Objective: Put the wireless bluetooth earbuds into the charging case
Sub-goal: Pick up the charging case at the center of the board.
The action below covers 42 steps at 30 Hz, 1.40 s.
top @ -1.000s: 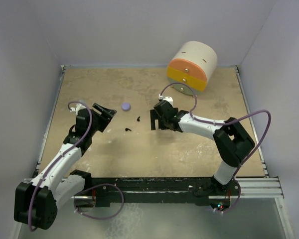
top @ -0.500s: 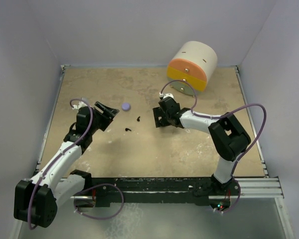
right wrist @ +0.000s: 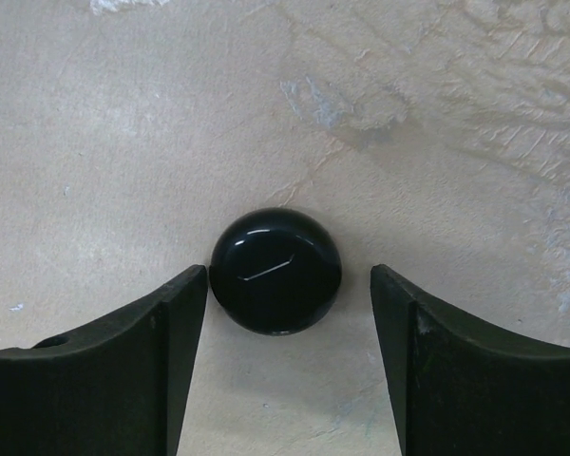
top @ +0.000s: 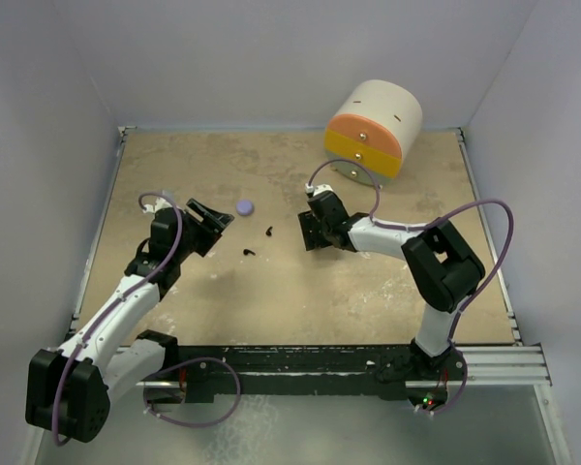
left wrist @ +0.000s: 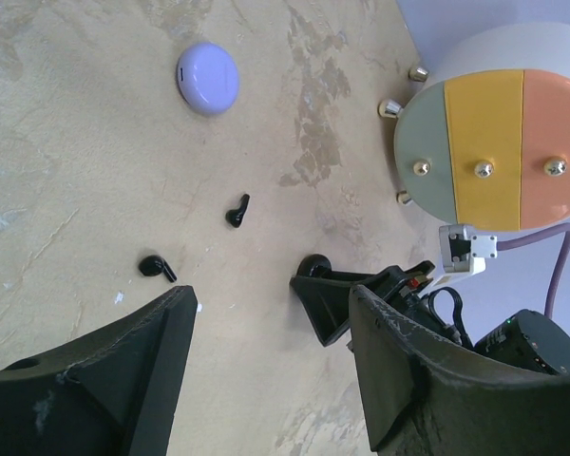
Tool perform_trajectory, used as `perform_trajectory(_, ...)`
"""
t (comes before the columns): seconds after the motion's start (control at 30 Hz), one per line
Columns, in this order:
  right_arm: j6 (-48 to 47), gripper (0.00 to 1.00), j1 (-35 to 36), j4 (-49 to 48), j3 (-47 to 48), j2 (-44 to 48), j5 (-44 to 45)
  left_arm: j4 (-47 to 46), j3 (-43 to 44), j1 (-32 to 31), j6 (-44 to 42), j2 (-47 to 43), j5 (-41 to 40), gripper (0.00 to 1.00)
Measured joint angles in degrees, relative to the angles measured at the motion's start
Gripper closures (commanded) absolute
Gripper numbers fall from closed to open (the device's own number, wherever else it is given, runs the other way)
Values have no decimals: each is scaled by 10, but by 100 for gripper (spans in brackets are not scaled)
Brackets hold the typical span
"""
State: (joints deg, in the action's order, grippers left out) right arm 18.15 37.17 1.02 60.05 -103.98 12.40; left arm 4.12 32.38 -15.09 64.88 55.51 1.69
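Two black earbuds lie on the table; the left wrist view shows them too. The lavender earbuds are out of view. A lavender round case lies shut, beyond the black earbuds. A black round case lies shut between the fingers of my open right gripper; the left finger is right against it and the right finger stands apart. My left gripper is open and empty, left of the earbuds.
A large drum-shaped box with orange, yellow and grey drawer fronts lies on its side at the back right. White walls close off the table on three sides.
My right gripper has shifted slightly away and settled around the black case as its arm folded. My left gripper has edged a little forward and right.
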Motion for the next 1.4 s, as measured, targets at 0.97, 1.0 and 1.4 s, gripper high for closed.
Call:
perform_trajectory(0.97,-18,40,0,-42,-13,-7,0,0,0,-8,0,4,0,36)
perform_trajectory(1.0,-19,41,0,-45,-13,-8,0,0,0,-8,0,5,0,36)
perform_trajectory(1.4,-22,63,0,-52,-12,-11,0,-1,0,-8,0,7,3,36)
